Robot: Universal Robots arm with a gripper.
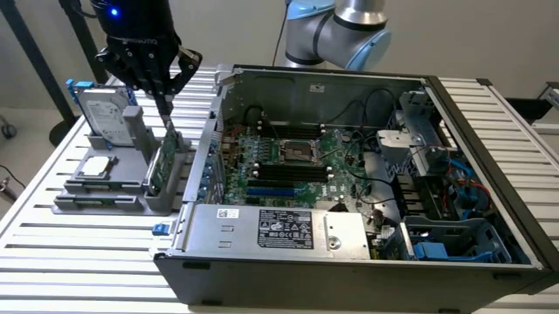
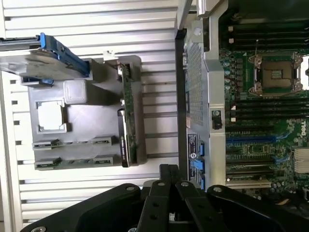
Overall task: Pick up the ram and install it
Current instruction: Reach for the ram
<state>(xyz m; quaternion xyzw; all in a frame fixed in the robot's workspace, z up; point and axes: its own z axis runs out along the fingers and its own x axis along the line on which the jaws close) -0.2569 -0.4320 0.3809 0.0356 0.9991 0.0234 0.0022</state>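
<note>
The ram (image 1: pixel 164 163) is a thin dark stick standing on edge in a low front slot of the grey holder (image 1: pixel 122 190), at the exterior view's left of the computer case. In the wrist view the ram (image 2: pixel 126 116) lies crosswise near the holder's bottom edge. My gripper (image 1: pixel 164 98) hangs high near the green card on the holder's case side with its black fingers pressed together and nothing between them. The shut fingertips (image 2: pixel 169 169) sit off to the side of the ram, toward the case.
The holder also carries a hard drive in a blue caddy (image 1: pixel 105 114) and a processor chip (image 1: pixel 94 167). The open case (image 1: pixel 489 163) shows the motherboard with black memory slots (image 1: pixel 279 173), a processor socket (image 1: pixel 297 152) and a power supply (image 1: pixel 279 229). Slatted table (image 1: pixel 70 261) all around.
</note>
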